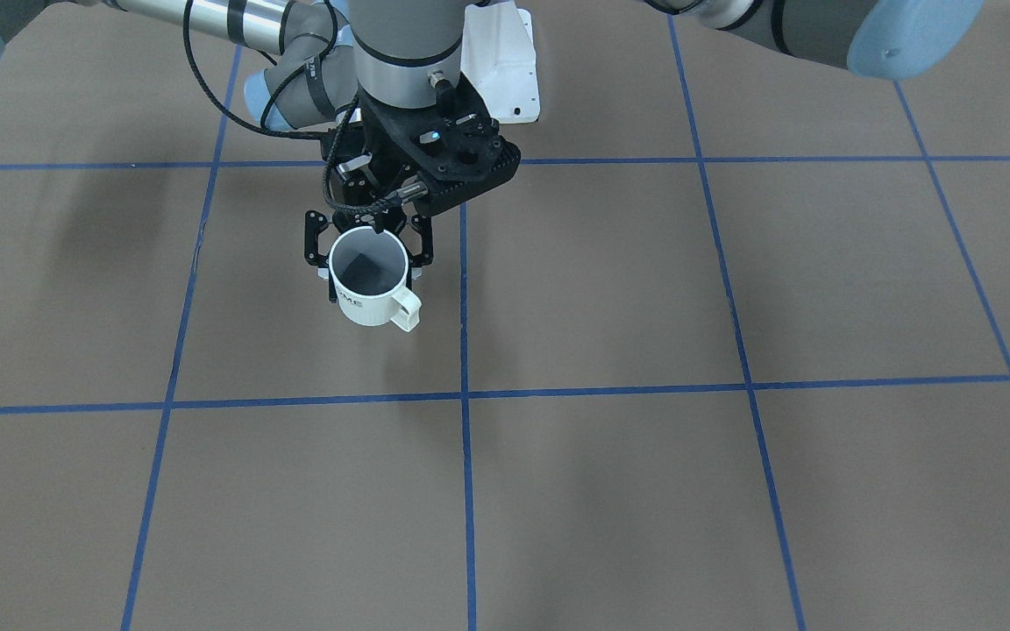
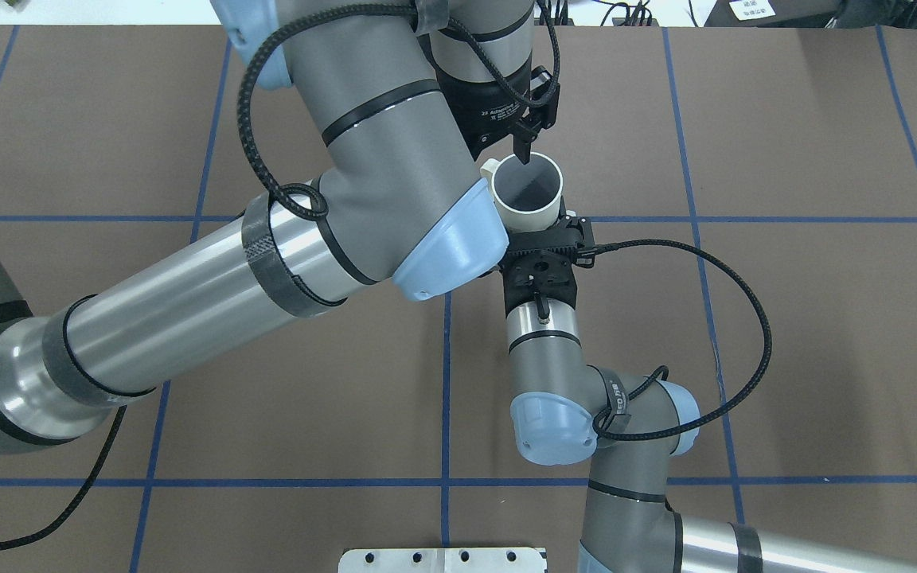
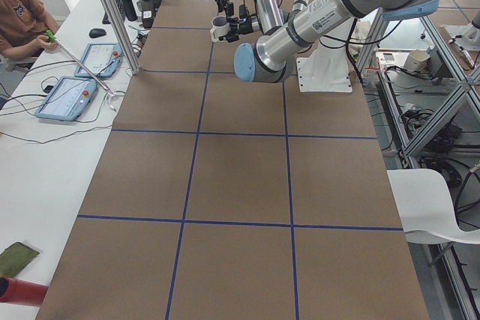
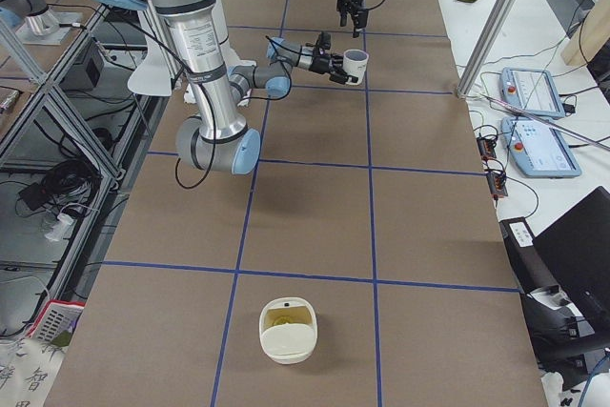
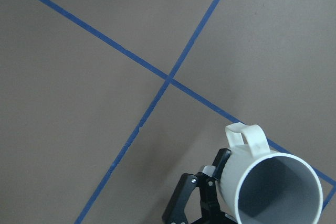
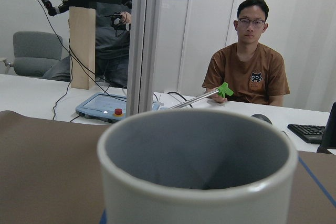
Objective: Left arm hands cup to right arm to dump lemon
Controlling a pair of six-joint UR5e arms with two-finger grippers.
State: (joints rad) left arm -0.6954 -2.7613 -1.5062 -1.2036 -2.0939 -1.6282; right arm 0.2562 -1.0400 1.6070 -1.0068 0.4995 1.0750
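The white cup (image 1: pixel 371 294) hangs upright above the table, its handle (image 1: pixel 407 308) towards the operators' side. My right gripper (image 2: pixel 542 229) is shut on the cup's sides, with a finger (image 1: pixel 316 241) on each flank. The cup also shows in the overhead view (image 2: pixel 530 191), the left wrist view (image 5: pixel 273 187) and the right wrist view (image 6: pixel 197 166). My left gripper (image 2: pixel 532 137) is open, points down just above the cup's mouth and does not touch it. The cup's grey inside shows no lemon.
A white bowl (image 4: pixel 286 331) holding something pale yellow-green stands far along the table on my right side; I cannot tell if that is the lemon. A metal post (image 4: pixel 496 16), tablets (image 4: pixel 534 92) and a seated operator (image 6: pixel 252 72) are beyond the table's far edge.
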